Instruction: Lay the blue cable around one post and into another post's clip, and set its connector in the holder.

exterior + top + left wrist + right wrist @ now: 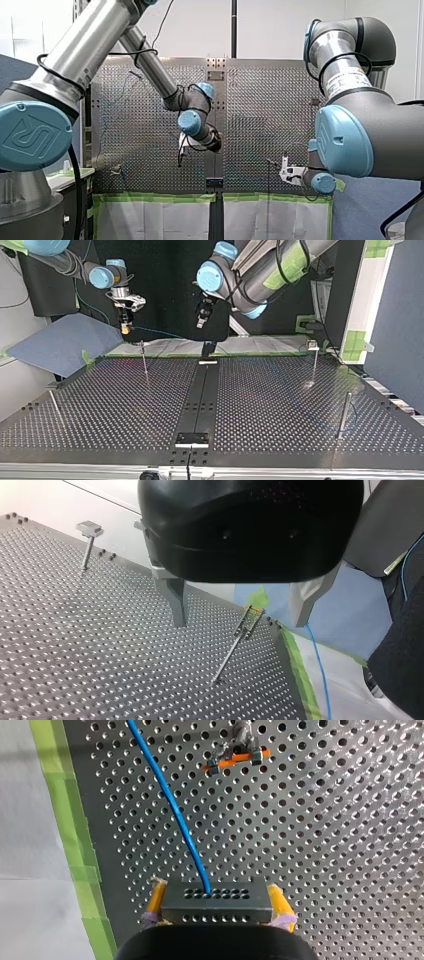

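Right hand [216,896] is pinching the connector [215,909] above the surface [325,870], the cable [172,805] trailing away beside a clip post [238,758]. Left hand [240,609] is hanging spread, empty. Wrapping, clipping and seating are all seemingly remaining.

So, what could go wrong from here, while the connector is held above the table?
1. The blue cable runs free from the connector in my right gripper and passes close to the post with the orange clip; it may snag there.
2. My left gripper is open with a thin post just ahead of it; a careless move could bump it.
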Robot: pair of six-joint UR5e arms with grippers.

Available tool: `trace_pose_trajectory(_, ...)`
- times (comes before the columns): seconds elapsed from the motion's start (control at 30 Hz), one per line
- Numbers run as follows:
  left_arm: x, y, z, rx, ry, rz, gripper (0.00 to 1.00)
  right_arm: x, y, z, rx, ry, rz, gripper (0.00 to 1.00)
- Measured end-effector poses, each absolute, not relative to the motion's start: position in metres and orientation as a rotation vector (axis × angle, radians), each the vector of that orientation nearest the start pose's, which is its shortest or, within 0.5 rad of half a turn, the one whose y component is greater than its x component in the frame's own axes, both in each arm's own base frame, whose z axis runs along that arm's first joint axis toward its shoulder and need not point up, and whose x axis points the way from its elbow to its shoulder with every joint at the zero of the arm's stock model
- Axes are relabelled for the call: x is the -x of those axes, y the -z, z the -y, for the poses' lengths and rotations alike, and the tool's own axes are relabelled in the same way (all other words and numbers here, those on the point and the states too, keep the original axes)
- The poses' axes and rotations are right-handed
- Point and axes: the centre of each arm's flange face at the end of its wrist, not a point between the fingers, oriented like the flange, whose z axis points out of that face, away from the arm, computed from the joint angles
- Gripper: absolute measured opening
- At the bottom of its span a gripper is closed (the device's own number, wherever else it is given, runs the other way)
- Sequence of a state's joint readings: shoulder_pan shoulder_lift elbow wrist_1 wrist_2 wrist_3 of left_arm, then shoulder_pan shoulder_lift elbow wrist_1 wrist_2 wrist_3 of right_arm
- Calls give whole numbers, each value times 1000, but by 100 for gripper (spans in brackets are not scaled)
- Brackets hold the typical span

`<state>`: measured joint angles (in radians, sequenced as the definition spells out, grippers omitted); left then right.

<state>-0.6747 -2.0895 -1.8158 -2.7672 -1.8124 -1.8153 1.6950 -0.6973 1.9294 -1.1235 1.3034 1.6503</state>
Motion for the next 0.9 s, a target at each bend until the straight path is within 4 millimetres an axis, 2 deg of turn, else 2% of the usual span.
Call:
trace_pose_trajectory(0.2,-365,-106,428,-234,386,-1950,99,-226,44,516,-1550,-1497,1158,0)
trace_pose_trajectory(0.47,-387,-87,438,-213,404,-1911,99,-227,44,516,-1552,-1497,1156,0)
trace_pose_trajectory(0.77,-428,-71,448,-166,411,-1838,99,-227,44,516,-1551,-1495,1156,0)
trace_pose_trajectory(0.9,-448,-53,442,-141,402,-1818,99,-227,44,516,-1551,-1495,1156,0)
